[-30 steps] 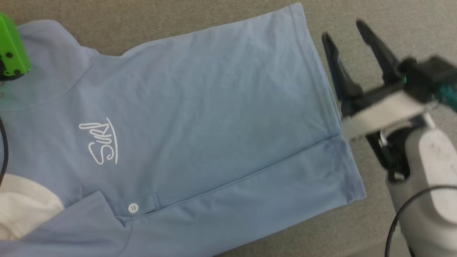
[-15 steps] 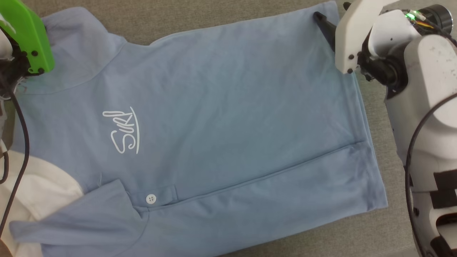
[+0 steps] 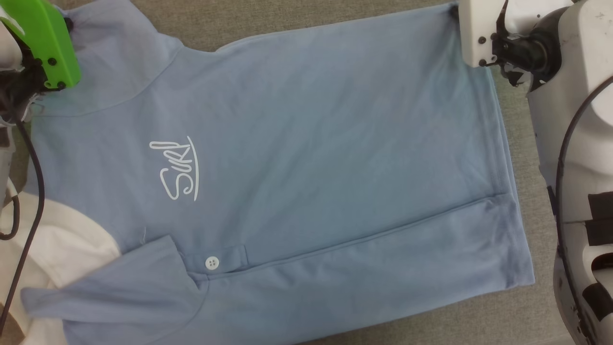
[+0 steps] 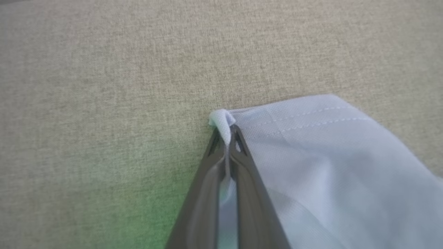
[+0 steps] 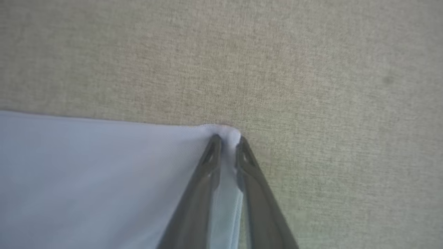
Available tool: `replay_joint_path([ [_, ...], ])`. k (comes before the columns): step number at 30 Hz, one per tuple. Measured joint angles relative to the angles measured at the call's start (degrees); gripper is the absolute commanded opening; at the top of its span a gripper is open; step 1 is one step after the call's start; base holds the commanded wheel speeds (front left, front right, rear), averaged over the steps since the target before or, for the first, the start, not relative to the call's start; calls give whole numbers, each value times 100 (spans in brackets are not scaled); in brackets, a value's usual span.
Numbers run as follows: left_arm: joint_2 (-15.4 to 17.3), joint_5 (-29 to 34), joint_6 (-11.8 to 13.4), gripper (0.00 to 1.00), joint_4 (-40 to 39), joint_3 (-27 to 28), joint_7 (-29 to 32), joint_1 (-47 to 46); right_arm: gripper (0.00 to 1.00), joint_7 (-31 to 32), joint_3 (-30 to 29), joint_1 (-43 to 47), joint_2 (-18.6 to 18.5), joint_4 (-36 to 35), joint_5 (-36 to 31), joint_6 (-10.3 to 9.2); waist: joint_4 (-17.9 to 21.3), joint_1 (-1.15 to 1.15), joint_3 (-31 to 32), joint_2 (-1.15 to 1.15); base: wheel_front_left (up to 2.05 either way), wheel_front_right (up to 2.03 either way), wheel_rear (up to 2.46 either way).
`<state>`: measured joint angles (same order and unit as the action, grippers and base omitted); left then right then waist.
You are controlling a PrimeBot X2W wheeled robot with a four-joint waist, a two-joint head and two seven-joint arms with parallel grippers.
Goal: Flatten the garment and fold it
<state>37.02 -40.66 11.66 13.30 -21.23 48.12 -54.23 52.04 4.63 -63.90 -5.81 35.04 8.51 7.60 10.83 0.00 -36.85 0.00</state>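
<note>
Blue shirt: lying sideways and front up across most of the head view, with the white collar at the lower left and the bottom hem running down the right side.
Woven surface: beige-grey cloth is carrying the shirt and showing bare along the top edge and in the lower right corner.
Left gripper: its fingers are pinching together on a bunched corner of the sleeve hem, and a small nub of cloth is poking past the tips at the middle of the left wrist view. In the head view its green casing is sitting at the upper left, over the sleeve.
Right gripper: it is clamping the hem corner, with a thin strip of cloth showing between the fingers. Its white wrist is sitting at the upper right of the head view.
Reason for the hold: with both top corners pinched, the top edge is running fairly straight between them, probably so the arms can tension or carry that edge as one.
Lower band: a long edge is running from the button toward the right hem, so one layer seems to be lying over another there.
Chest logo: showing flat and unwrinkled at the centre left.
</note>
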Motion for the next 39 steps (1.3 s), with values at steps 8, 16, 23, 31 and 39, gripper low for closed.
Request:
replay_joint_path([
  [8, -64, 36, -559, 0, 14, 47, -1417, 287, 0, -1111, 305, 610, -113, -526, 389, -3, -65, 0, 181, 0, 0, 0, 0],
  [16, -285, -35, -972, 0, -401, 427, -3518, 1445, 0, -3248, 912, 1720, -704, -1288, 1037, -2, -143, 0, 682, 0, 0, 0, 0],
  [23, -414, -249, -949, 0, -1135, 694, -4346, 2921, 0, -4125, 910, 2808, -1112, -1701, 1290, -2, -276, 0, 1274, 0, 0, 0, 0],
  [31, -445, -536, -779, 0, -1655, 709, -4475, 4507, 0, -4175, 509, 4016, -1479, -2142, 1317, -1, -564, 0, 1919, 0, 0, 0, 0],
  [39, -482, -882, -658, 0, -1890, 581, -4305, 5597, 0, -3288, 401, 4809, -1733, -2514, 1292, -2, -943, 0, 2319, 0, 0, 0, 0],
])
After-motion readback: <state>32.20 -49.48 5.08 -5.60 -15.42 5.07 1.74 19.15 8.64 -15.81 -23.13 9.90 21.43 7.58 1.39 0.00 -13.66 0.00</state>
